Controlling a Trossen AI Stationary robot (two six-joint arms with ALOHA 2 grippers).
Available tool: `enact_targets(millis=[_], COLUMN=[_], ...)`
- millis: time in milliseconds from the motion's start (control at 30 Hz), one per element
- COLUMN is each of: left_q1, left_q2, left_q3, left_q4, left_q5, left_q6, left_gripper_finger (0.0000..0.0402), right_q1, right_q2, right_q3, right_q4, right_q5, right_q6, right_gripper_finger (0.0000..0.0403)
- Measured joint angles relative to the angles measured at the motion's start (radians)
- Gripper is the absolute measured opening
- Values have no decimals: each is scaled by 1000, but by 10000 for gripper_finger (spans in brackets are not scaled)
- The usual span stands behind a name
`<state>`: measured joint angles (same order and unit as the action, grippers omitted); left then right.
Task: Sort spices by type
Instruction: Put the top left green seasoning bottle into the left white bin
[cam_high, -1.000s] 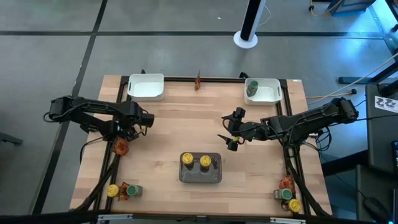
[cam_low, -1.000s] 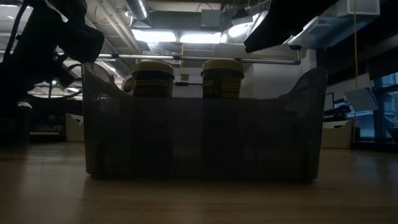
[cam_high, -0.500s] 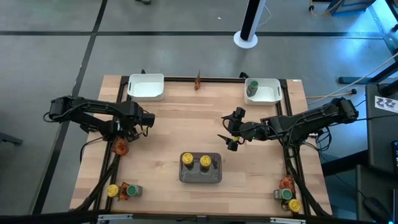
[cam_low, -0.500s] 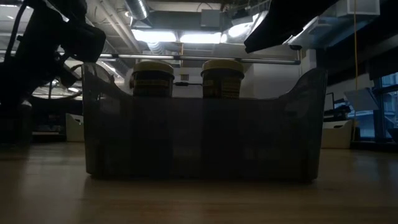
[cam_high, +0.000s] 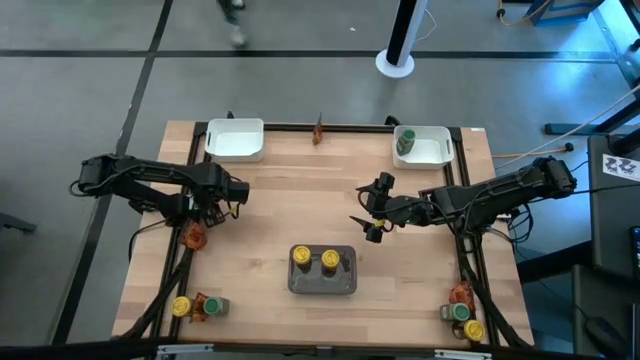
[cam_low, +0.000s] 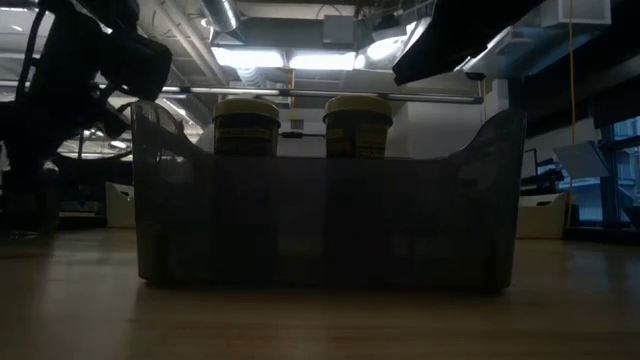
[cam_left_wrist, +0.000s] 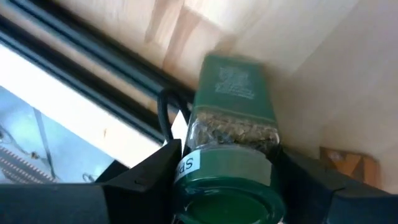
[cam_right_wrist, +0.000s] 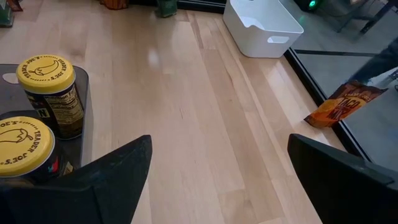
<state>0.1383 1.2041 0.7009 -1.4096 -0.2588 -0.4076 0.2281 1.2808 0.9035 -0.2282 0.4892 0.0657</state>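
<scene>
My left gripper (cam_high: 228, 192) is over the table's left part, shut on a green-lidded jar (cam_left_wrist: 231, 121) of green-brown herbs. My right gripper (cam_high: 372, 216) hangs open above the table's middle, just beyond the grey tray (cam_high: 322, 284). Two yellow-lidded jars (cam_high: 301, 257) (cam_high: 329, 260) stand on their bases in that tray and show in the right wrist view (cam_right_wrist: 48, 93). Another green-lidded jar (cam_high: 404, 142) stands in the far right white tray (cam_high: 436, 150). The far left white tray (cam_high: 235, 140) holds nothing. My left gripper pinches the green-lidded jar at its neck (cam_left_wrist: 189, 165), just under the green lid (cam_left_wrist: 225, 202), one finger (cam_left_wrist: 149, 177) on each side. The lid faces back toward the wrist and the base points away past the fingertips, so the jar lies tilted along the fingers.
A reddish-orange packet (cam_high: 193, 236) lies at the left edge and another (cam_high: 318, 129) at the far edge. Near left corner: a yellow-lidded jar (cam_high: 181, 306), a green-lidded jar (cam_high: 212, 305). Near right corner: a packet (cam_high: 460, 294) and two jars (cam_high: 461, 312) (cam_high: 473, 329).
</scene>
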Motion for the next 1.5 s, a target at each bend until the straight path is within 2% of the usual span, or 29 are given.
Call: enact_targets(millis=[200, 333, 700, 833, 1033, 1267, 1500], left_q1=[1, 1, 2, 2, 11, 114, 275], left_q2=[1, 1, 1, 1, 1, 1, 1], left_q3=[-2, -2, 6, 77, 247, 405, 437], left_q4=[74, 89, 72, 71, 59, 73, 178], left_q5=[-1, -2, 5, 3, -23, -95, -97], left_q6=[2, 13, 14, 12, 23, 25, 75], left_gripper_finger=[205, 187, 184, 184, 183, 183, 183], right_q1=[0, 0, 0, 0, 0, 0, 0], right_q2=[0, 0, 0, 0, 0, 0, 0], right_q3=[0, 0, 0, 0, 0, 0, 0], right_q4=[2, 7, 20, 21, 22, 22, 22], right_q5=[0, 0, 0, 0, 0, 0, 0], right_q6=[-4, -14, -20, -20, -20, -20, -19], right_gripper_finger=[374, 374, 374, 374, 374, 374, 374])
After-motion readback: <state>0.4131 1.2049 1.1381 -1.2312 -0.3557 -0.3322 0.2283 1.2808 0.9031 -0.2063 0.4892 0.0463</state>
